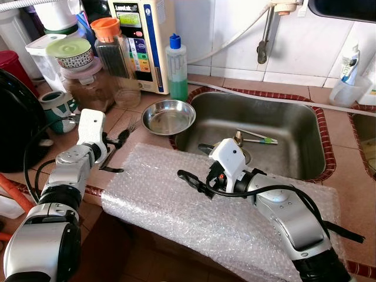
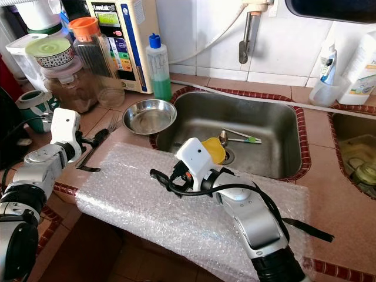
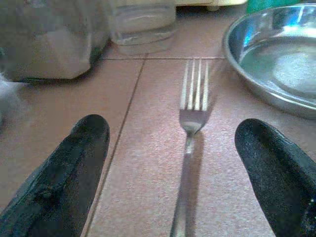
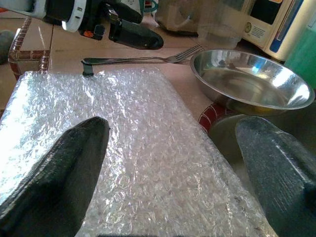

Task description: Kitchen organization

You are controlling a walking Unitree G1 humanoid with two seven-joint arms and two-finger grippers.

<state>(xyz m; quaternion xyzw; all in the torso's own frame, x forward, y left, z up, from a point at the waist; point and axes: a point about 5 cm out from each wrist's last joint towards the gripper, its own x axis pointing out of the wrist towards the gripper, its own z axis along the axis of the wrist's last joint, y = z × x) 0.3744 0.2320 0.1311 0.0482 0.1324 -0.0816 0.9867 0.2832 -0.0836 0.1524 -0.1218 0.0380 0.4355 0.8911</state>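
A metal fork (image 3: 190, 143) lies on the tiled counter to the left of a round steel bowl (image 1: 168, 116). My left gripper (image 1: 117, 153) is open and low over the counter, one black finger on each side of the fork's handle, not touching it. A sheet of bubble wrap (image 1: 176, 205) covers the counter's front edge. My right gripper (image 1: 195, 163) hovers open over that sheet, pointing left toward the fork (image 4: 148, 59) and the bowl (image 4: 252, 79), with nothing between its fingers.
The steel sink (image 1: 294, 135) lies behind the bubble wrap, holding a toothbrush-like tool (image 1: 258, 138) and a yellow item (image 2: 215, 150). A green soap bottle (image 1: 177, 67), jars (image 1: 88, 76) and a water purifier (image 1: 144, 41) crowd the back left. A black appliance (image 1: 14, 123) stands at far left.
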